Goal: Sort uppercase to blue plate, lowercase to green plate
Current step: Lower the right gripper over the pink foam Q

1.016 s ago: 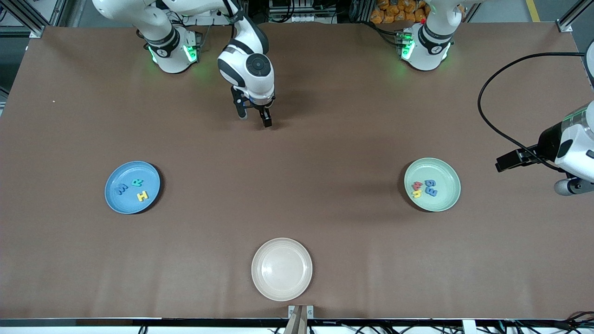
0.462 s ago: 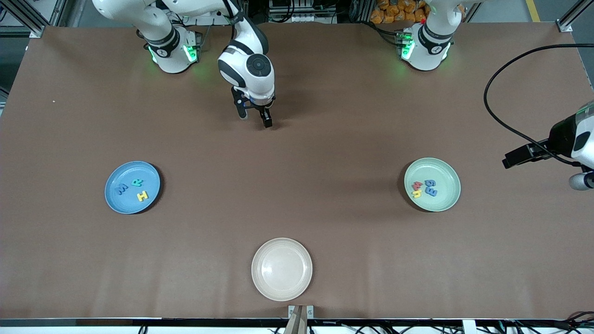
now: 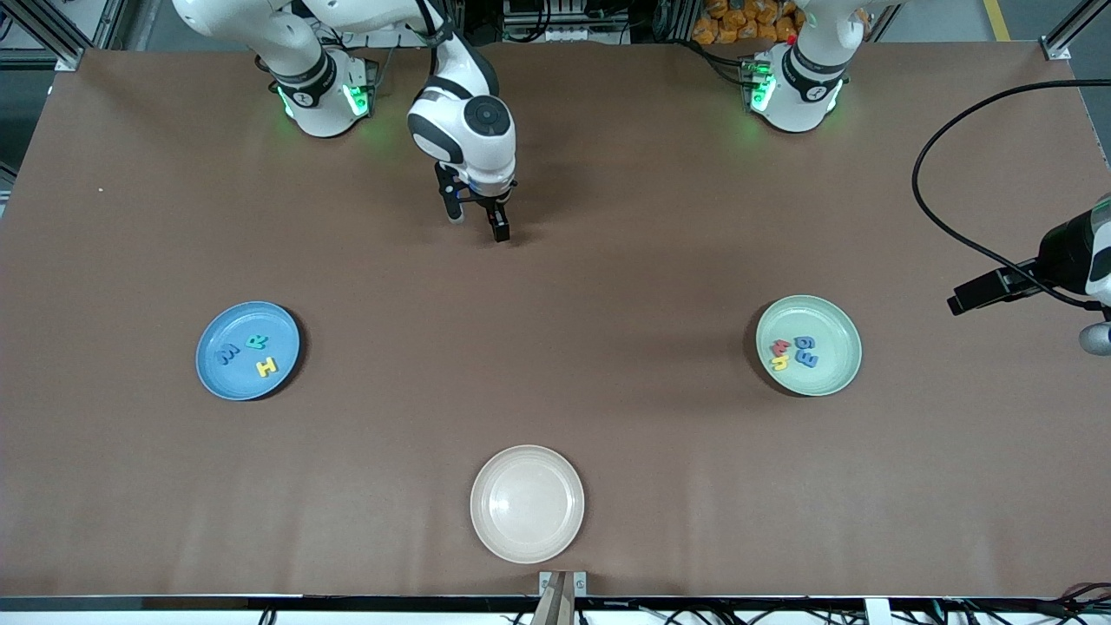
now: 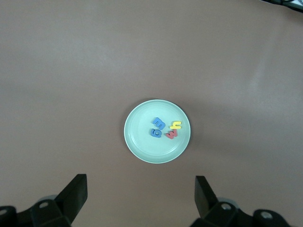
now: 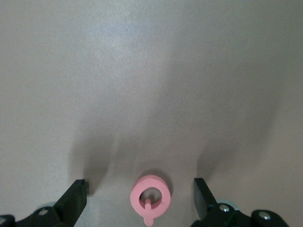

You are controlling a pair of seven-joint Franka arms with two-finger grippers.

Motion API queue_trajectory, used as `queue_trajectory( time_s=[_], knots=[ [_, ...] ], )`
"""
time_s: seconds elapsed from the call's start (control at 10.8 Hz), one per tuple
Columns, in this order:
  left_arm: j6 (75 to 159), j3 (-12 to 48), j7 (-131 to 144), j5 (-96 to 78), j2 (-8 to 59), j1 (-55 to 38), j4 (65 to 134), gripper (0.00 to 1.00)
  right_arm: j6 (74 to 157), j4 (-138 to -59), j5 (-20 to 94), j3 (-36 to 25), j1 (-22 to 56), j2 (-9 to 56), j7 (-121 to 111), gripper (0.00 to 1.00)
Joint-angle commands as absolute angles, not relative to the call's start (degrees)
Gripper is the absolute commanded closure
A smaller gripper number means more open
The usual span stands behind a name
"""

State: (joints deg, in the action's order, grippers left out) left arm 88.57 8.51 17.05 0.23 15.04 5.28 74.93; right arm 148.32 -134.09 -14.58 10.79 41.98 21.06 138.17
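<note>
My right gripper [image 3: 476, 224] is open and low over the table near the robots' bases. The pink-red Q [image 5: 150, 198] lies flat on the table between its open fingers, touching neither; the hand hides it in the front view. The blue plate [image 3: 252, 386] holds the blue W [image 3: 227, 353], teal-green R [image 3: 257, 342] and yellow H [image 3: 266, 366]. The green plate [image 3: 835, 365] holds the red w [image 3: 779, 348], yellow h [image 3: 779, 362], blue g [image 3: 805, 342] and blue e [image 3: 807, 358]. My left gripper [image 4: 140, 196] is open and empty, high up, with the green plate [image 4: 142, 146] far below it.
An empty cream plate [image 3: 527, 503] sits at the table's edge nearest the front camera. A black cable [image 3: 933, 217] loops over the table at the left arm's end, toward the left hand [image 3: 1076, 256].
The left hand has barely moved. The right gripper has stayed almost still over the Q.
</note>
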Motion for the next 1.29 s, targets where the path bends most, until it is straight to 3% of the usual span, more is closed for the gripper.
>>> queue_trajectory(
  time_s=[0.0, 0.65, 1.02, 1.2],
  knots=[
    [87.54, 8.44, 16.96, -1.32, 14.41, 5.8, 74.88, 0.0, 149.68, -134.47, -17.84, 10.72, 42.19, 21.09, 143.26, 0.0],
    [88.07, 8.26, 17.05, -1.14, 14.59, 5.1, 74.88, 0.0, 150.03, -134.12, -17.84, 10.72, 42.36, 21.44, 145.55, 0.0],
    [88.07, -0.68, 17.05, -1.23, 14.68, -2.71, 74.88, 0.0, 150.12, -134.12, -17.84, 10.72, 42.45, 21.62, 145.81, 0.0],
    [88.07, -1.05, 17.05, -1.23, 14.77, -3.16, 74.88, 0.0, 150.12, -133.86, -17.93, 10.81, 42.54, 21.62, 145.81, 0.0]
  ],
)
